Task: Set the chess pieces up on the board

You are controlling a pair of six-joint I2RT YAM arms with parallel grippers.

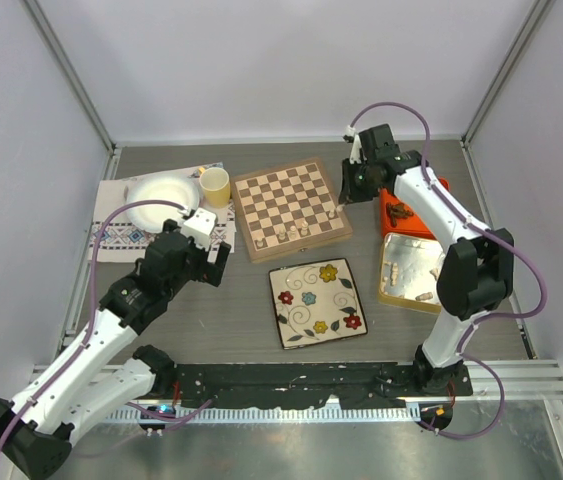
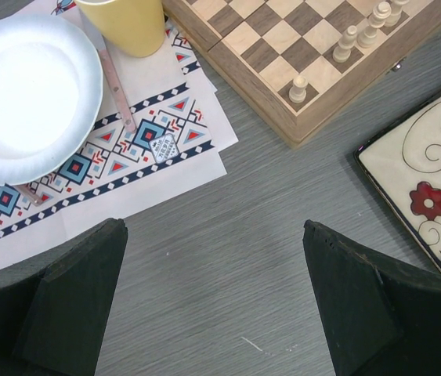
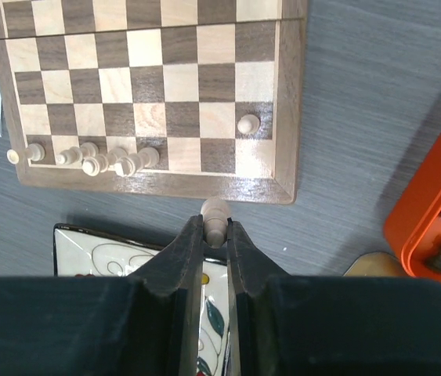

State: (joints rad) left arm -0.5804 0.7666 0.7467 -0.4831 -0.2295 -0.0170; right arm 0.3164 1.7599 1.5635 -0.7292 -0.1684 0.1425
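Chess piece [image 3: 215, 210], pale turned wood, judged light, rigid and slippery, is clamped below its head in the right gripper [image 3: 215, 229]; left gripper [image 2: 214, 301] jaws stand apart.

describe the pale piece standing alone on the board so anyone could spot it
Start at the chessboard. Pale pieces cluster along its near edge; the lone piece stands by the right edge, one row in, with no neighbour beside it.

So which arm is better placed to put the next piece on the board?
Right. The right gripper is shut on a pale chess piece just off the board edge; the left gripper is open and holds nothing.
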